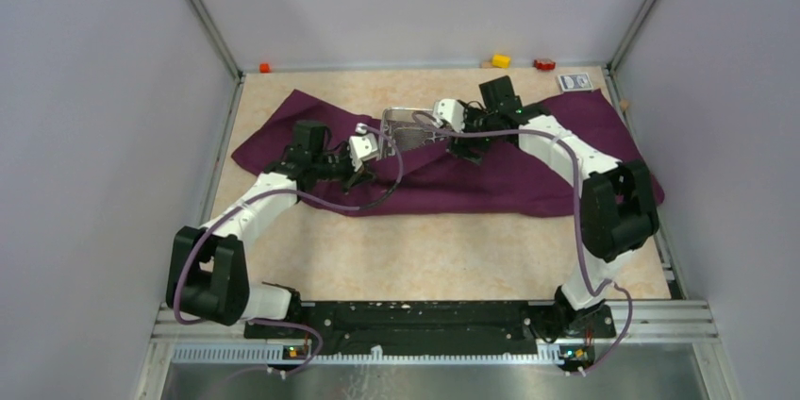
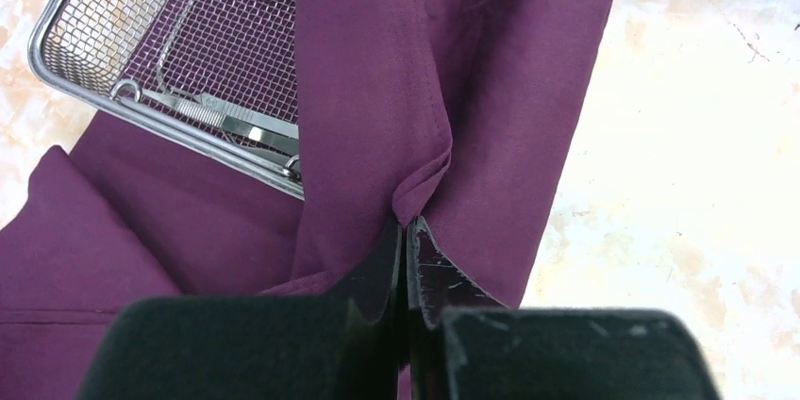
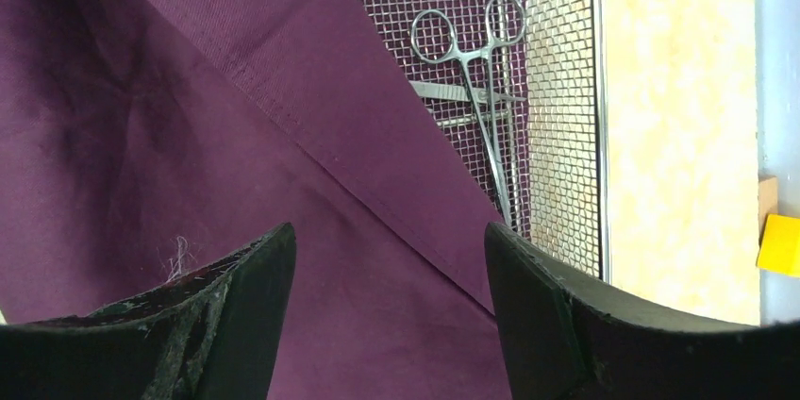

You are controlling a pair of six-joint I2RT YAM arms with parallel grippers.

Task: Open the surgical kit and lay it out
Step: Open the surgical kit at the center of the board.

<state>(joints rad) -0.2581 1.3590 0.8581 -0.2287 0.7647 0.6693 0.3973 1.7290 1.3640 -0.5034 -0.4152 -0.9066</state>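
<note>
Table [image 1: 425, 249] — mesh tray [image 3: 566, 89] holds clamp [image 3: 476, 93], perhaps tweezers [image 3: 443, 91]

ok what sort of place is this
Most likely a robot test cell, not a clinic: plain grey panels wall in the table, the left arm and right arm are bolted to a rail at its near edge, and a yellow block lies at the far edge.
</note>
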